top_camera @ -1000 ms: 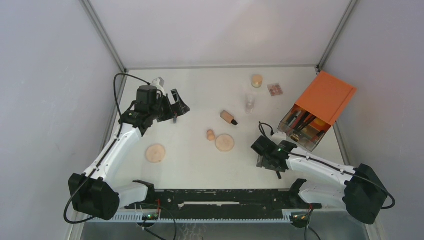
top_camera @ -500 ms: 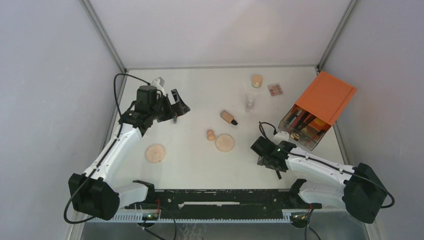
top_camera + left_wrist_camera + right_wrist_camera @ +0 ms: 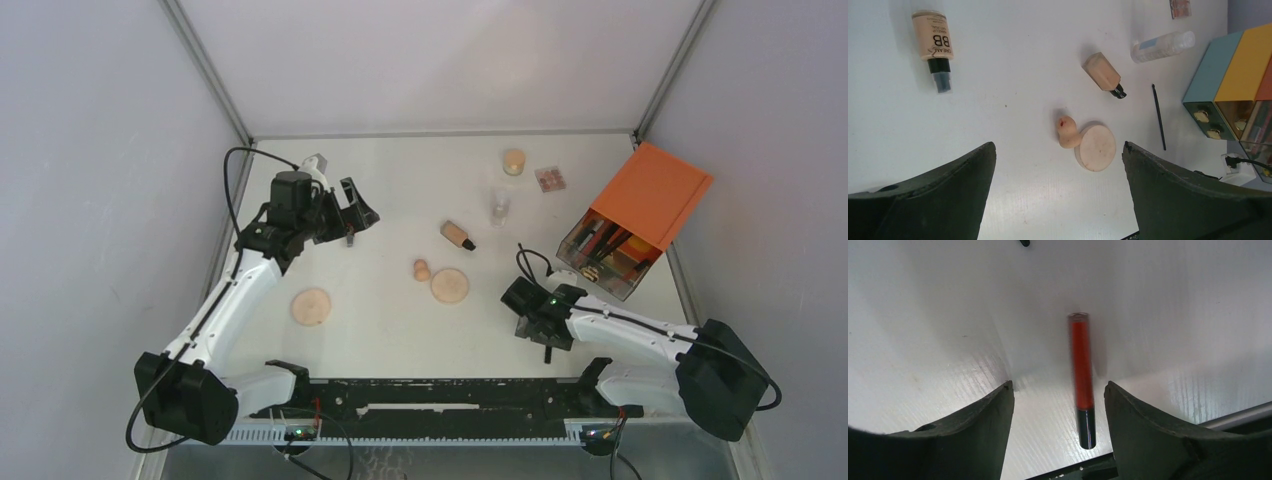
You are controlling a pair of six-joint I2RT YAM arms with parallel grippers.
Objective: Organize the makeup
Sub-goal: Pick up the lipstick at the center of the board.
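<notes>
R end effector (image 3: 1057, 390) spread wide, low over the red tube (image 3: 1082, 365), which lies flat on the counter (image 3: 1173, 315). Tube sits off-centre, nearer one finger, so closing now could nudge it and send it rolling out, imo. L end effector (image 3: 355, 213) also spread, holding nothing, back-left.

Two round tan discs (image 3: 310, 306) (image 3: 450, 285); one beige pear-shaped sponge (image 3: 422, 270); one peach bottle with black cap (image 3: 458, 236); one clear plastic bottle (image 3: 499, 207); one beige BB-cream tube (image 3: 933, 42); one thin black brush (image 3: 1158, 116); one red, black-ended lip gloss tube; one small pink palette (image 3: 550, 179); one orange-topped drawer box (image 3: 648, 195).
</notes>
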